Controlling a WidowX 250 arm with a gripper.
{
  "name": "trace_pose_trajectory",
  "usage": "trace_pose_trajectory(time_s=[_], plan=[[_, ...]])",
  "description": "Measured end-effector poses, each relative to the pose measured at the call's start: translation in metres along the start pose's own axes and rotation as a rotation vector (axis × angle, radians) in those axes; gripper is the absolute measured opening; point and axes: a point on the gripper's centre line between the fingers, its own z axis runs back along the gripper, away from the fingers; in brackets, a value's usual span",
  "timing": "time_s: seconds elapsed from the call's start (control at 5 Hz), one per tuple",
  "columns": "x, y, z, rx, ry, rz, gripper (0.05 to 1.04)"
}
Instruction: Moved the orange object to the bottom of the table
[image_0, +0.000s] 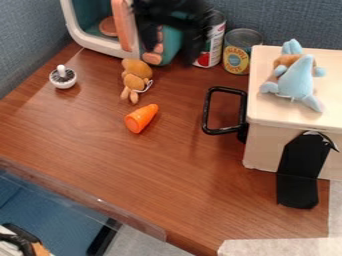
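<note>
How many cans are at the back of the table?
2: one can partly behind the black arm, another can between it and the pale box. The arm may hide more.

On inspection, the black gripper (175, 42) hangs at the top, in front of the cans. An orange cone-shaped object (141, 118) lies on the brown table (174, 175), just below a small tan plush toy (135, 80). To the right stands a pale box (267, 145), a light-blue plush toy (297, 80) resting on its lid.
</note>
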Motion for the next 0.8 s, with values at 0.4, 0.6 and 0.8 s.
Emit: trace_pose_trajectory(time_s=[0.4, 0.6, 0.8], plan=[[-0.021, 0.041, -0.041, 0.040, -0.014, 0.042, 1.000], [-0.008, 0.048, -0.065, 0.049, -0.019, 0.026, 0.999], [0.006, 0.054, -0.089, 0.027, -0.033, 0.027, 1.000]])
